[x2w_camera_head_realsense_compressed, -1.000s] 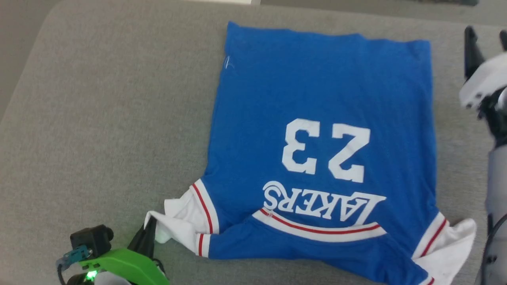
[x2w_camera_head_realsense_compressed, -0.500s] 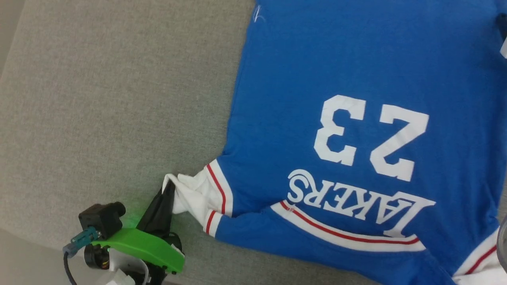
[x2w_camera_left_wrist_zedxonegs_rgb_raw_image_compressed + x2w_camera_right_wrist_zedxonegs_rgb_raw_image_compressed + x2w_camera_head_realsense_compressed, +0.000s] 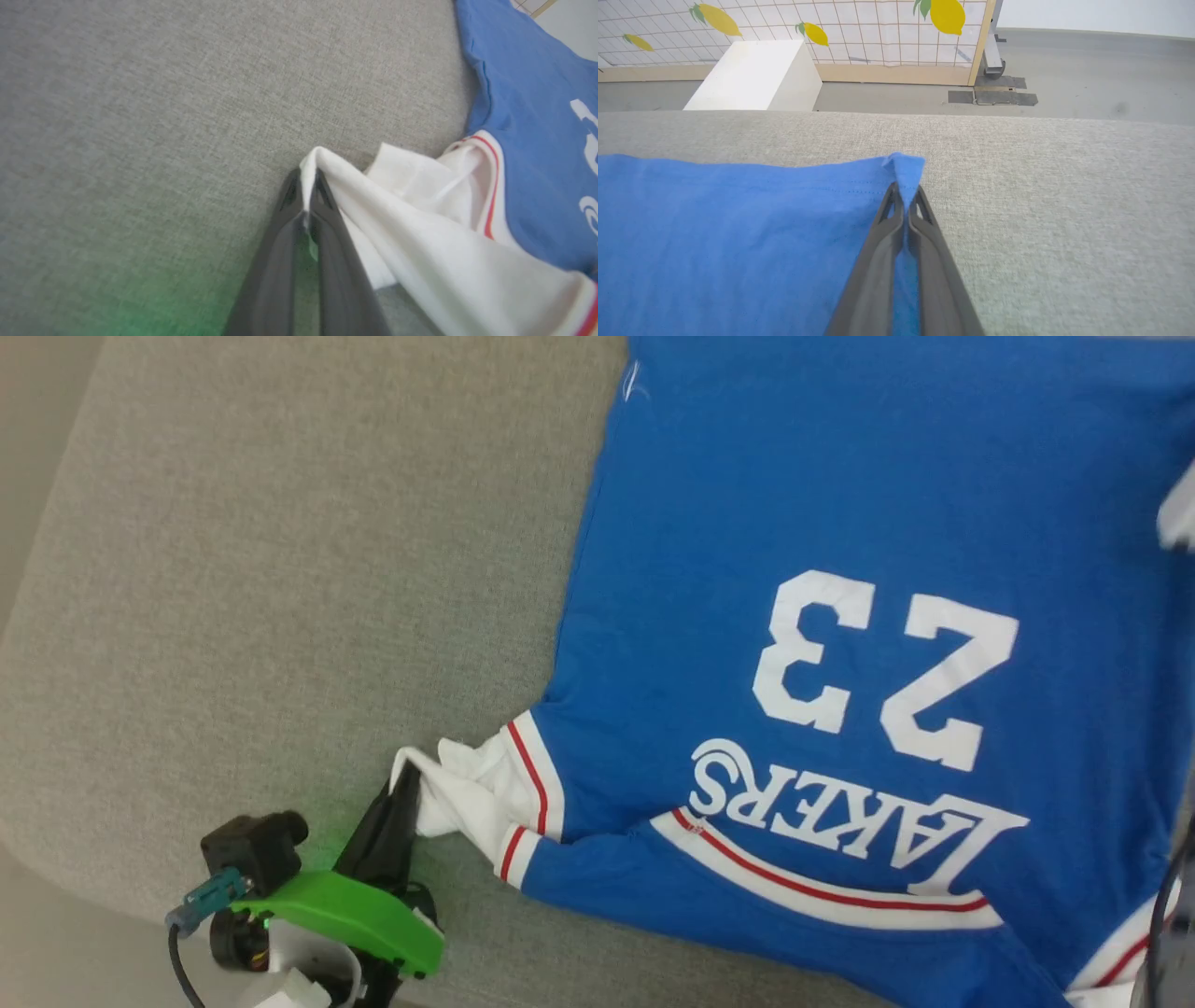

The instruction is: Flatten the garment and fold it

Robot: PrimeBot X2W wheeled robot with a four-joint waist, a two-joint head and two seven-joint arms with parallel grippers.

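**Across the grey counter: a limp shirt pinched at two ends**

Beyond the counter's far edge lie bare floor (image 3: 1087, 70), a tiled screen (image 3: 878, 32) printed with lemons, and a white box (image 3: 756, 74). The counter (image 3: 280, 569) has a woven grey cover that will probably drag on cloth. The garment (image 3: 840, 523) is spread on it, print up, its blue body mostly flat. It looks light, soft and stretchy, so it will likely sag and bunch; edges and corners are the places to hold. The left fingers (image 3: 275, 266) are closed on the crumpled white sleeve (image 3: 420, 224), the right fingers (image 3: 931, 270) on a blue hem corner (image 3: 906, 170).
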